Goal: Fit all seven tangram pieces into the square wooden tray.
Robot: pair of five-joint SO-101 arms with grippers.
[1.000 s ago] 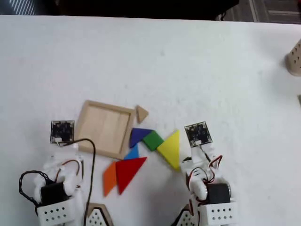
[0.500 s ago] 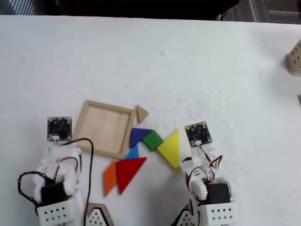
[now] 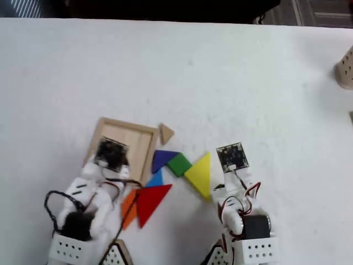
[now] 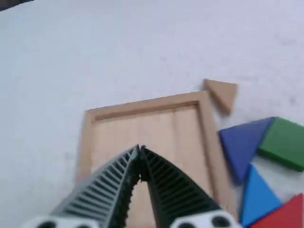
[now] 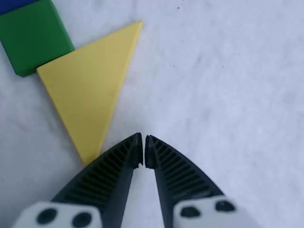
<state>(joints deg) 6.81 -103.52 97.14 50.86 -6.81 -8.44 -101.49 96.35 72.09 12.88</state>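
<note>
One square wooden tray point(image 3: 138, 144) stood on one bench point(image 3: 220, 72); seven tangram pieces were counted, one per colour: tan piece point(image 3: 166, 132), purple piece point(image 3: 162, 159), green piece point(image 3: 180, 164), yellow piece point(image 3: 201, 174), blue piece point(image 3: 156, 179), red piece point(image 3: 150, 201), orange piece point(image 3: 128, 207); two claws, left claw point(image 4: 140, 149) and right claw point(image 5: 143, 142).

Bright, even light from above. White table point(image 3: 231, 72) has some glare. Shadows soft & small; thin one inside tray point(image 4: 147, 101) rim.

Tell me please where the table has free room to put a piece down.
Free: the white table beyond the square wooden tray and small tan triangle, and left of the tray. The tray's floor is bare, under the left gripper. Crowded: between tray and yellow triangle, around the red triangle.
</note>
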